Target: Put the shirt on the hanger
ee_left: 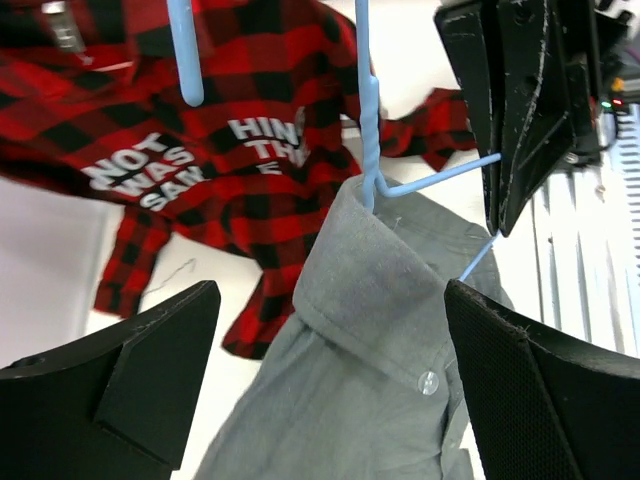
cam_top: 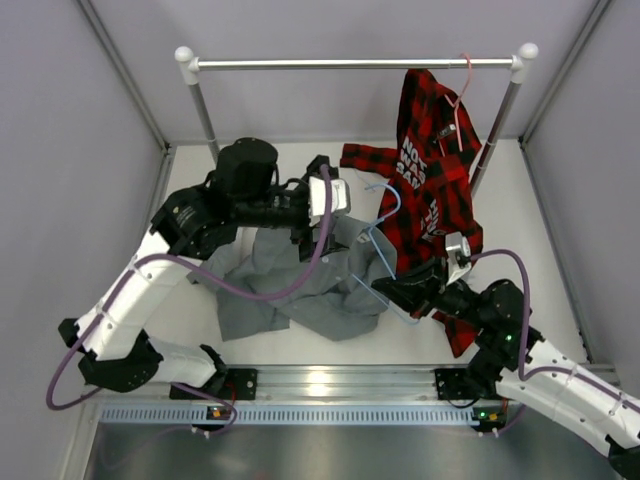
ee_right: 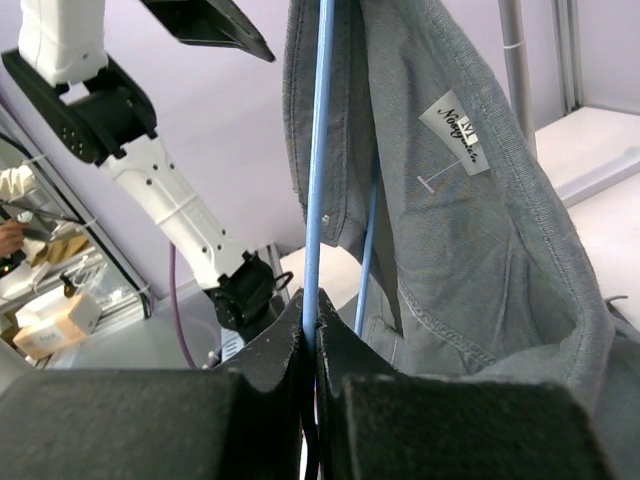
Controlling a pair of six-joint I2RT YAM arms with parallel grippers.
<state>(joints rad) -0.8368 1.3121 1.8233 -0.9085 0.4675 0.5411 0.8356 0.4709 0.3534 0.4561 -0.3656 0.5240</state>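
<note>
Found the shirt (cam_top: 300,285) on the table (cam_top: 530,240), collar lifted against the upright neck of the hanger (ee_left: 369,120), straight ahead between the spread fingers of the left gripper (ee_left: 330,300), the nearer arm. Saw the right gripper (ee_right: 312,335) pinching the hanger's shoulder wire. Counted two shirts, one a plaid shirt (cam_top: 430,150), and two hangers, one a pink hanger (cam_top: 466,70).

Pale lilac walls (cam_top: 50,150) close in three sides. White bench (cam_top: 530,230), evenly lit, soft shadows. Metal garment rail (cam_top: 330,64) on two white-knobbed posts stands near the back wall. Aluminium mounting strip (cam_top: 340,382) runs along the near edge.
</note>
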